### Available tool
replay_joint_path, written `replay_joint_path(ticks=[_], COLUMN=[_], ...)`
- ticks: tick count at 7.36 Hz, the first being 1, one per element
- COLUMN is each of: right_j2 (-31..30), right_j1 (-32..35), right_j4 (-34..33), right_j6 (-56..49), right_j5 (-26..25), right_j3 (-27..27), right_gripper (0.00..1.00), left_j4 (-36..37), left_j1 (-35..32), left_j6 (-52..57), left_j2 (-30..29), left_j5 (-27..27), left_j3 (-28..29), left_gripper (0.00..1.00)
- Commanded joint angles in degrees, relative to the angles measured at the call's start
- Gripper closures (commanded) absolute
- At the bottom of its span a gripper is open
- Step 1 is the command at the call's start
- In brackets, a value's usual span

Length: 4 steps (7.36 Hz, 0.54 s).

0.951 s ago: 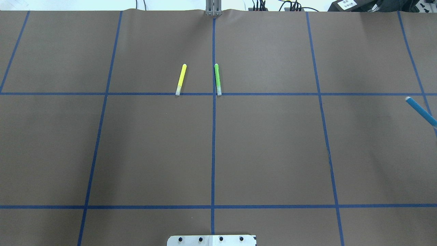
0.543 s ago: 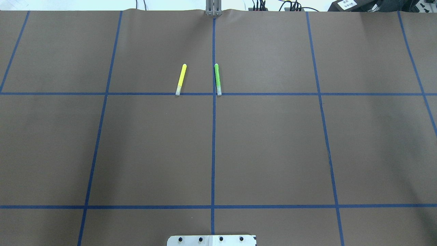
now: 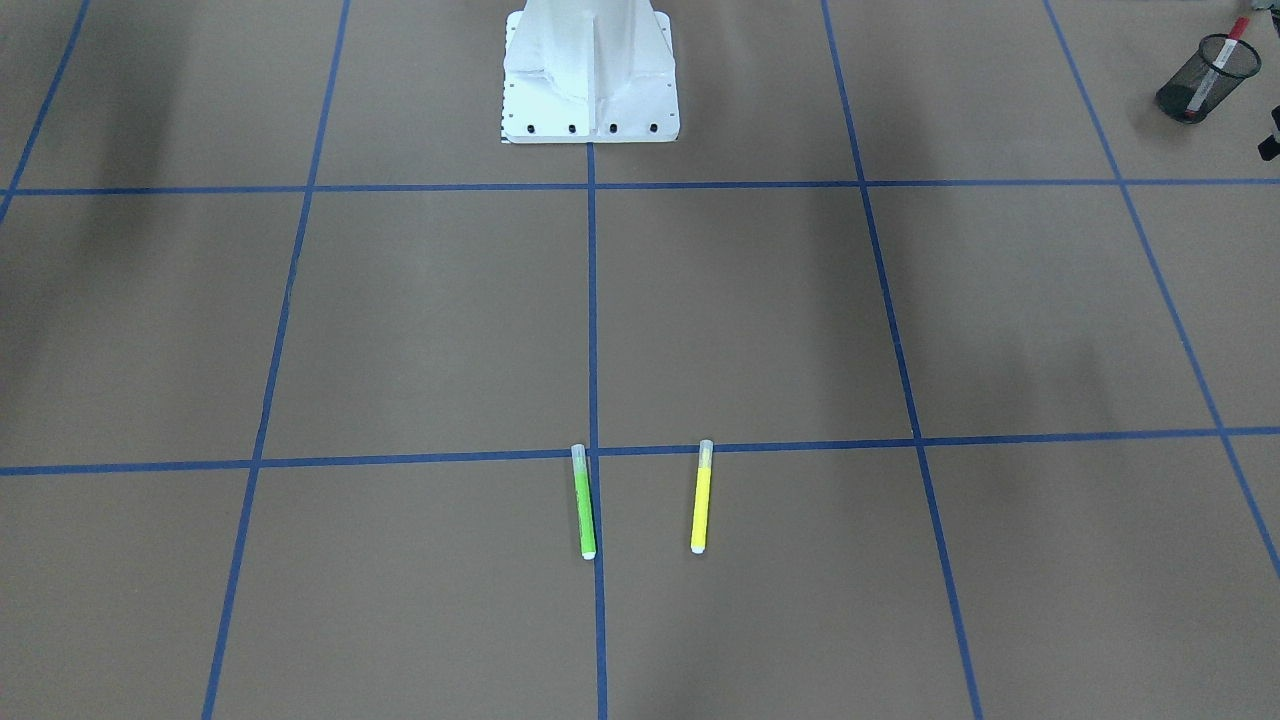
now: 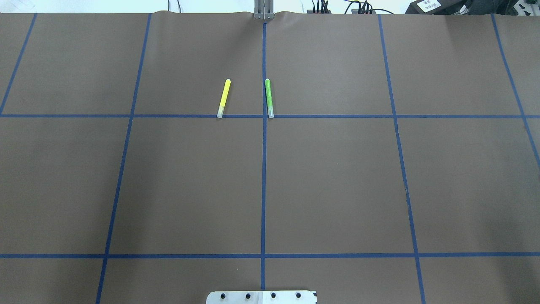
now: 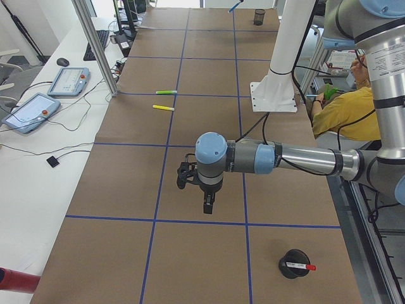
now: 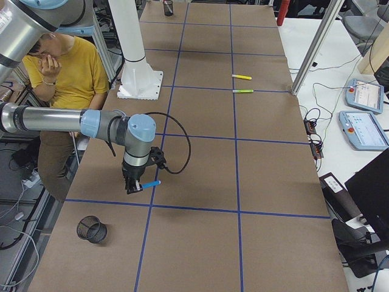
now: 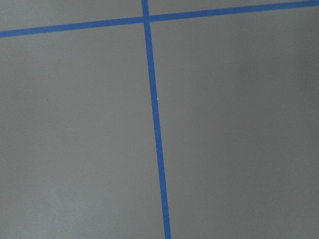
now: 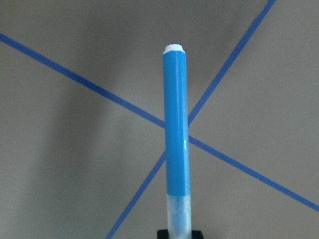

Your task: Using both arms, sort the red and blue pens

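Though neither arm reaches into the overhead view, we find both from the bench ends. The right arm [image 6: 55, 118] is held well above the robot's right part of the bench [image 4: 337, 190]. Its jaws are clamped on the clear-capped end of the blue pen [image 8: 176, 124], which juts out above a crossing of blue tape lines [image 8: 99, 92], white-tipped end away from the wrist. A black mesh cup [image 6: 92, 230] sits on the bench near that arm, apart from the pen.

At the robot's left end we see the red pen [image 5: 300, 266] in a second mesh cup [image 5: 288, 258], its red end poking past the rim. The left arm [image 5: 285, 157] reaches across the bench with its jaws pointing down above the surface, well apart from that cup. We cannot tell whether those jaws are apart or together.

A green marker [image 4: 268, 98] and a yellow marker [image 4: 223, 98] lie side by side near the middle, their clear caps at a cross tape line and the green one just beside the centre line.

A person in a yellow shirt [image 6: 67, 67] sits beside the robot's white base [image 6: 137, 76]
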Motion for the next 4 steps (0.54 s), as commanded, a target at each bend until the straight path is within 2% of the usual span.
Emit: replay_joint_path(ticks=[1,3,4], right_j2=[0.3,-0.7,-2.7], right_j1=[10.2,15.0,16.0], right_j4=[-15.0,-20.7,-22.3], right_j6=[-16.0,-19.4,-20.0], right_j5=[-10.4,-18.7,-20.4], right_j3=[2.8,2.5,2.1], right_gripper=[1.00,1.00,1.00], left_j4=[0.0,-0.1,-0.2], left_j1=[0.0,0.0,0.0], left_j6=[0.0,0.1,0.1], left_j2=[0.0,0.4,0.6], left_j5=[0.0,0.0,-0.1], left_j3=[-0.1,-0.4,-0.5], left_gripper=[0.00,0.00,0.00])
